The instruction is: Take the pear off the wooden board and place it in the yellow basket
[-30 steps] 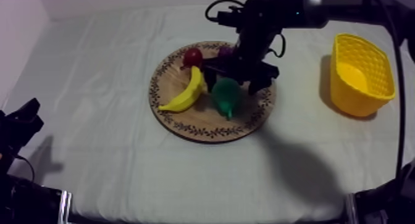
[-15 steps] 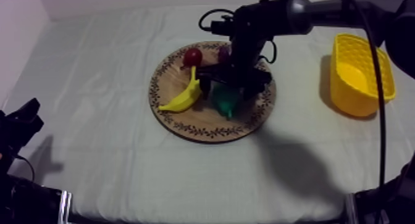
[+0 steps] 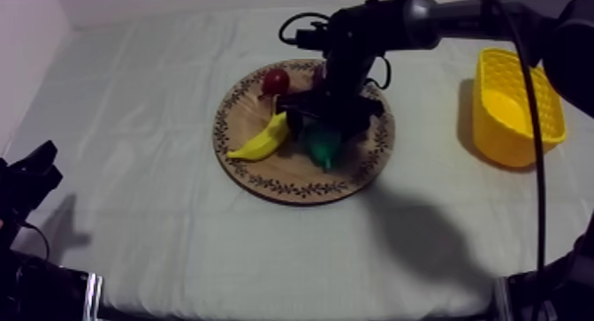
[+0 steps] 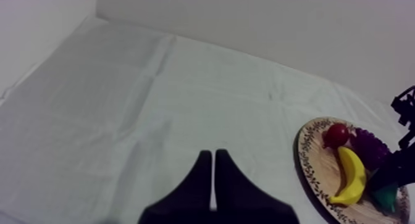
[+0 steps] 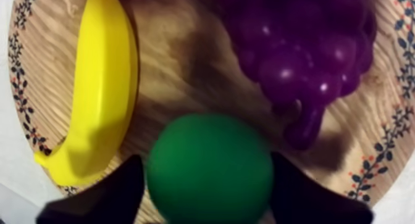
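Lowered further since a second ago, the right gripper (image 3: 329, 123) is held spread astride the pear (image 5: 210, 168), which is seen between its fingers on the wooden board (image 5: 179, 60); the banana (image 5: 102, 91) and grapes (image 5: 302, 47) are found just ahead. The left gripper (image 4: 213, 161) is kept pressed together above the cloth (image 4: 154, 103).

Lab-type robot test bench: table (image 3: 159, 210) w/ grey-white cloth (image 4: 154, 115), plain wall (image 4: 278, 29) behind.
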